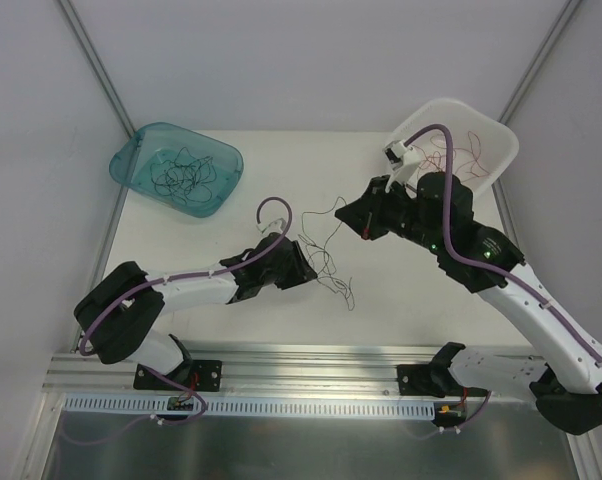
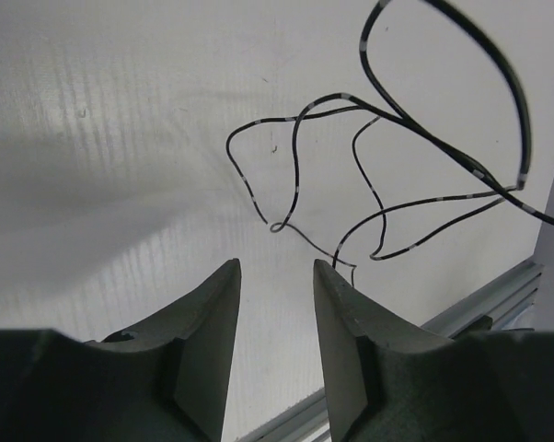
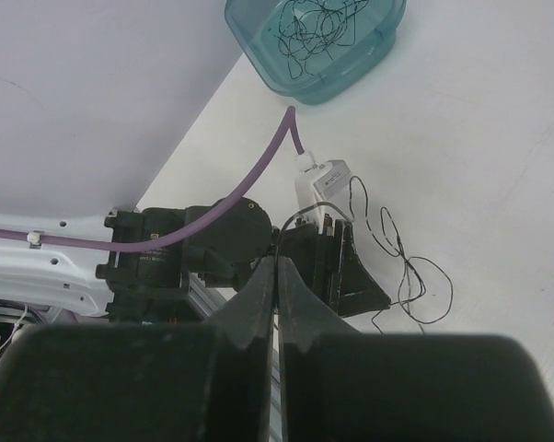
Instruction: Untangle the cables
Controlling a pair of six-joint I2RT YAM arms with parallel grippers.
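Nearest, left gripper [image 2: 275,269] low over tabletop [image 1: 411,290], jaws part-way apart, nothing seen between them. Just beyond it, loose black strands [image 1: 326,262] hanging from the raised right gripper. Beyond-right of it, right gripper [image 3: 277,267] closed tight, seemingly pinching one strand end. Far-left of it, teal bin [image 1: 221,160] holding black wires [image 1: 181,172]; far-right, white bin [image 1: 496,150] with red wires [image 1: 471,155]. Looks mostly done: colours apparently sorted, only this one black snarl to pull apart. Possible snag: purple arm cable [image 1: 271,208] looping just behind it.
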